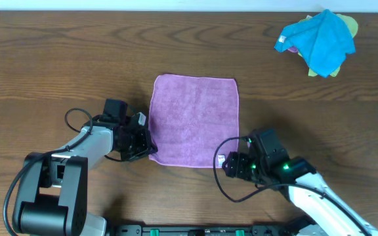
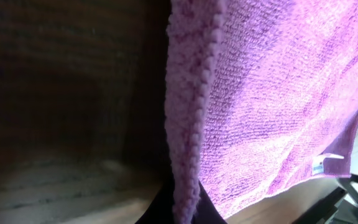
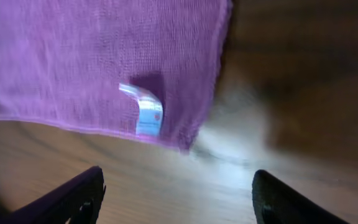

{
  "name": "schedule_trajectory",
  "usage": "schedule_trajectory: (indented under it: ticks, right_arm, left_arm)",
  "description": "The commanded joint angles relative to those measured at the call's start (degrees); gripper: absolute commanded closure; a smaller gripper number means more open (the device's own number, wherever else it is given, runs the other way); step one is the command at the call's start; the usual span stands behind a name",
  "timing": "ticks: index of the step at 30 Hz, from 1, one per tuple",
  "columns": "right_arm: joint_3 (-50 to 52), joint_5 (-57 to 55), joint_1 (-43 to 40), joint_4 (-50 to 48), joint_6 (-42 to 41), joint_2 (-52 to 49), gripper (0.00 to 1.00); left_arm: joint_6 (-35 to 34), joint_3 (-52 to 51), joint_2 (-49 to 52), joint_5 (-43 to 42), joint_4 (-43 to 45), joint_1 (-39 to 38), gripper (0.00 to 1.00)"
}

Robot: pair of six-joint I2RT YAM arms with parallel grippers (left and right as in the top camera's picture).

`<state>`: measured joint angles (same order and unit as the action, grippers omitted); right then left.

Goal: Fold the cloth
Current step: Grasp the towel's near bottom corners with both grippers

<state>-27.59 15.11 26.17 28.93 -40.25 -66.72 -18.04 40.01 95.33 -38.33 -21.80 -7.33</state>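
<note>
Flat cloth point(image 1: 195, 118), square to table point(image 1: 44, 52)

White-shelled arms point(image 1: 87, 145) with black joints, looping black cables point(image 1: 67, 118), green light point(image 1: 284, 168)

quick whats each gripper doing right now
Left gripper: closed on the near-left corner of the purple square microfibre cloth.
Right gripper: open, holding nothing, just short of the cloth's corner.

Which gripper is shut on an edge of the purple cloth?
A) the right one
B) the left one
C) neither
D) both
B: the left gripper pinches the purple cloth at its near-left corner; the right gripper stands open, short of the corner with the white label.
</note>
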Motion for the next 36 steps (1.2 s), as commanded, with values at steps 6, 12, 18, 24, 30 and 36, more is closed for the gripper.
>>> schedule_trajectory:
  ticks: [6, 12, 18, 24, 30, 36]
  right_arm:
    - [6.7, -0.2, 0.2, -12.6, -7.1, -0.6, 0.28]
    - [7.1, -2.8, 0.2, -17.2, -8.0, -5.1, 0.32]
    - [7.1, -3.1, 0.2, -22.8, -8.0, -12.2, 0.41]
    - [7.1, -4.5, 0.1, -22.9, -7.9, -13.7, 0.99]
    - [6.5, -3.2, 0.1, -22.9, -5.9, -11.5, 0.99]
    - [6.5, -1.3, 0.2, -15.0, -5.9, -2.8, 0.99]
  left_arm:
    - [0.3, -0.6, 0.6, -1.9, -0.9, -0.2, 0.94]
    - [1.5, -0.6, 0.6, -1.8, -2.4, -0.2, 0.94]
    - [2.0, -0.6, 0.6, -1.8, -3.0, -0.2, 0.94]
    - [2.9, -0.6, 0.6, -2.0, -3.7, -0.2, 0.94]
    - [5.4, -0.6, 0.6, -5.6, -5.2, -0.2, 0.94]
    - [8.6, -0.6, 0.3, -6.7, -9.9, -0.2, 0.94]
